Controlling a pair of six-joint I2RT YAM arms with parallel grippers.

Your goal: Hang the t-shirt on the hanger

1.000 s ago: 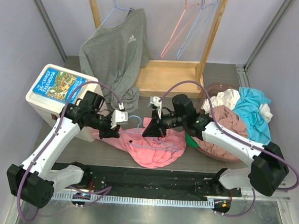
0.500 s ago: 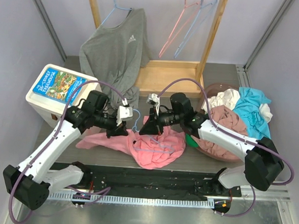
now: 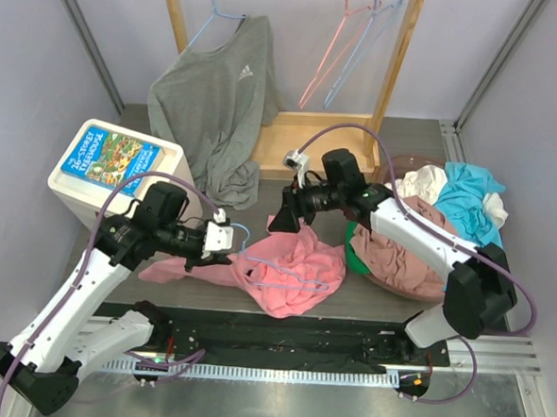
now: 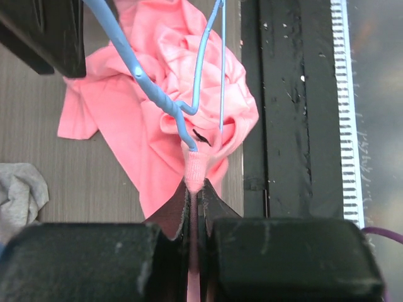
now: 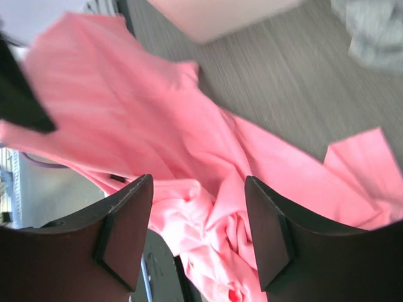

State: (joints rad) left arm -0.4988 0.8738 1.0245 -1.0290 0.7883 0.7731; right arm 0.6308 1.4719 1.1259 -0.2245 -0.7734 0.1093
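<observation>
**Left fingers pinch the t-shirt, right fingers spread above it**

The left gripper (image 4: 194, 204) has its fingers pressed together on a narrow fold of the salmon-pink t-shirt (image 4: 151, 126). Just ahead of the tips, the twisted neck of the light-blue hanger (image 4: 157, 97) meets that fold. Whether the wire is pinched too cannot be told. The rest of the shirt lies crumpled beyond the fingers, with the hanger's wires crossing it.

The right gripper (image 5: 197, 189) hovers over the shirt's far edge, fingers wide apart with nothing between them.

Under both grippers is a grey wood-grain table (image 3: 415, 141) with a black strip (image 3: 280, 333) along its near edge. Left of the left fingers stands a white box (image 3: 110, 175) with a picture lid. Right of the right fingers sits a basket (image 3: 404, 163) heaped with clothes. Behind both, a wooden rack (image 3: 311, 140) carries a grey top (image 3: 209, 100) and spare hangers (image 3: 349, 52) against pale lilac walls (image 3: 33, 42).
</observation>
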